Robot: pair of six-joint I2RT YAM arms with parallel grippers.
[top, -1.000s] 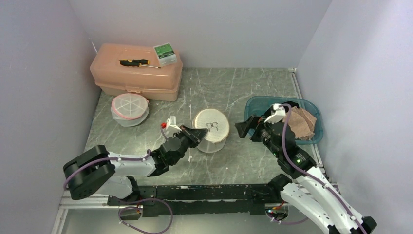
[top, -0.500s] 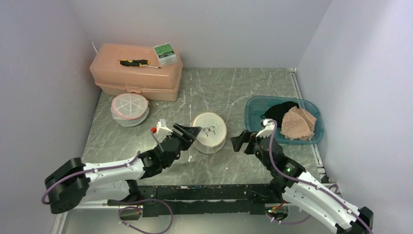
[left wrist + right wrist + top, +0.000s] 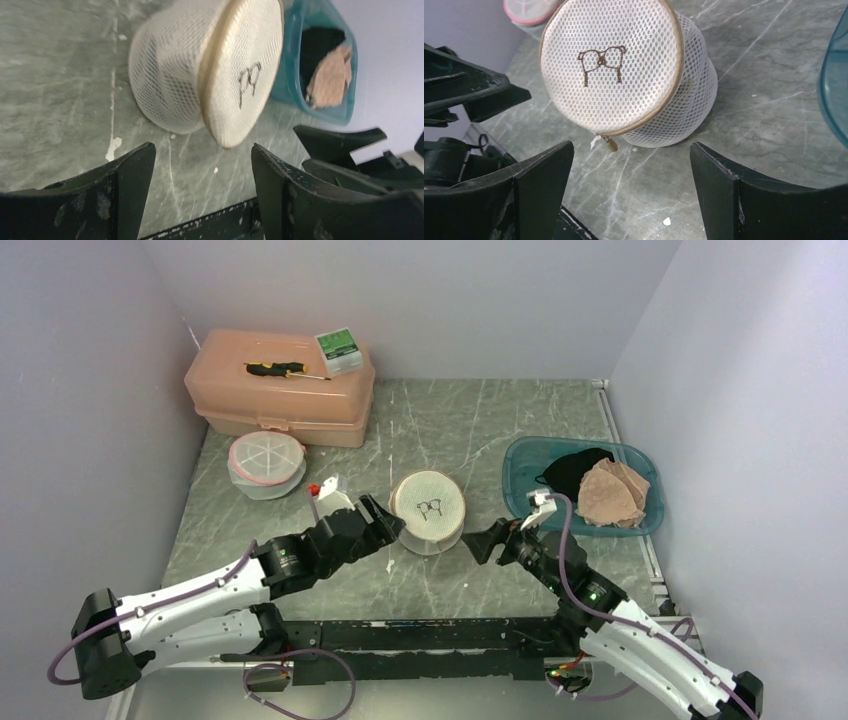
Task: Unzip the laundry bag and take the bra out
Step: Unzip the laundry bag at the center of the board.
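Desk [image 3: 480,420]: carrying the bag at its middle
Laundry bag [image 3: 428,510]: sitting upright mid-desk, its zipped lid facing up
Left gripper [image 3: 202,150]: hovering just left of the bag, jaws standing apart, gripping nothing
Right gripper [image 3: 631,146]: hovering just right of it, jaws standing wide, gripping nothing
Zip pull [image 3: 611,144]: hanging at the lid's near rim
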